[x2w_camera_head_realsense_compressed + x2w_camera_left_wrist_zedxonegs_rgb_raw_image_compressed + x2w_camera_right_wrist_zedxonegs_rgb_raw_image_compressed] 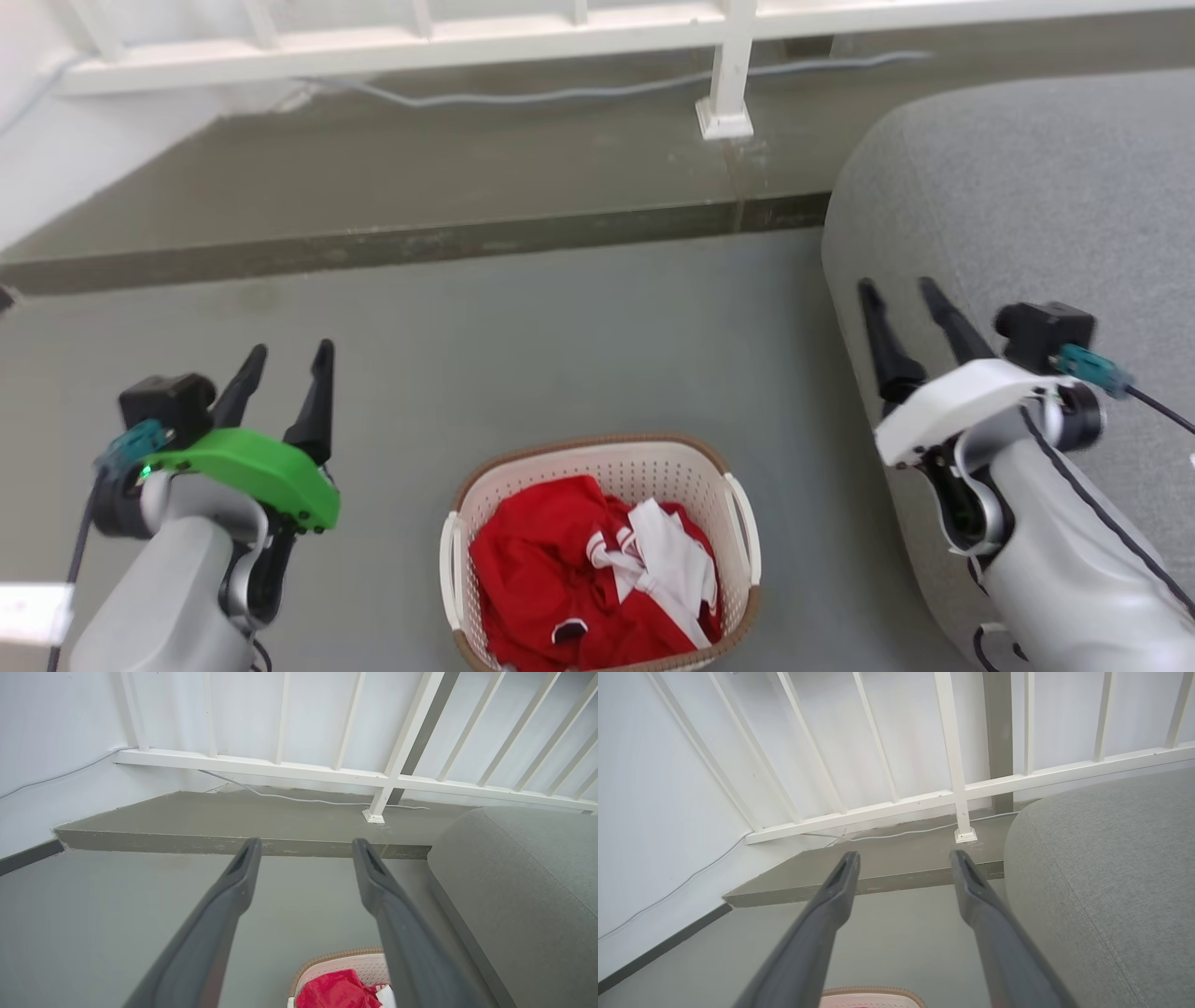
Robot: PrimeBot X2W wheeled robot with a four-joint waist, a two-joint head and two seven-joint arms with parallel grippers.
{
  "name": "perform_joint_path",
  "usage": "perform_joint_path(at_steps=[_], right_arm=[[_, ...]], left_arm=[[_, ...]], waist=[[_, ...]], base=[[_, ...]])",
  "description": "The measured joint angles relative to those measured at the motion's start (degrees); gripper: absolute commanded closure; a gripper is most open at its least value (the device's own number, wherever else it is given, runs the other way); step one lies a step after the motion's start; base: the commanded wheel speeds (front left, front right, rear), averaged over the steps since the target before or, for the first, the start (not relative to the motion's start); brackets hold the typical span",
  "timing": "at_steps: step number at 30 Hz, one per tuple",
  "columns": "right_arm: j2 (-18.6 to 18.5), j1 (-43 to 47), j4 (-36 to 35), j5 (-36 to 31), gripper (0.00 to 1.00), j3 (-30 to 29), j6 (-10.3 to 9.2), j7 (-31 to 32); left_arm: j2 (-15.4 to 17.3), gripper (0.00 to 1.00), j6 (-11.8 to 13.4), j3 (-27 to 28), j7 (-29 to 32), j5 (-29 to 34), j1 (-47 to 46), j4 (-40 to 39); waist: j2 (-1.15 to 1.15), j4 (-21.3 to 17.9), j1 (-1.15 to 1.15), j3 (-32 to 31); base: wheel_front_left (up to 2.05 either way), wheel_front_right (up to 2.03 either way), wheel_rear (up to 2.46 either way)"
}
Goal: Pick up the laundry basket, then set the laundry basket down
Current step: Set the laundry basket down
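Nearest each wrist lens, the left gripper and right gripper held their fingers spread, gripping nothing, above bare grey floor. The wrist views caught just the far end of the laundry basket. The head view showed it on the floor between the arms, touching neither, with red clothes inside. Open floor ran ahead to a step, and a grey sofa crowded the right. The basket's handles faced left and right. Its near end was cropped, so I could not judge its long axis.
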Motion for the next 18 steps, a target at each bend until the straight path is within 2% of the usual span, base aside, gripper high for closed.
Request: perform_joint_path(at_steps=[1,6,18], right_arm=[[-0.01,0.78,-0.96,-0.34,0.00,-1.03,-0.47,-0.01],[-0.10,4.31,-4.87,-3.01,0.00,-3.81,-0.48,-0.01],[0.53,10.81,-9.90,-7.42,0.00,-7.30,-0.46,0.00]], left_arm=[[0.07,0.00,0.41,1.05,0.00,0.46,0.84,-1.05],[0.11,0.00,1.90,5.27,-0.01,3.92,5.15,-6.41],[-1.70,0.00,2.46,11.28,-0.15,9.37,14.51,-13.96]], waist=[[0.00,0.04,0.00,-0.47],[0.00,0.22,0.00,-2.21],[0.00,0.71,0.00,-3.52]], base=[[0.00,0.00,0.00],[0.00,0.00,0.00],[0.00,0.00,0.00]])
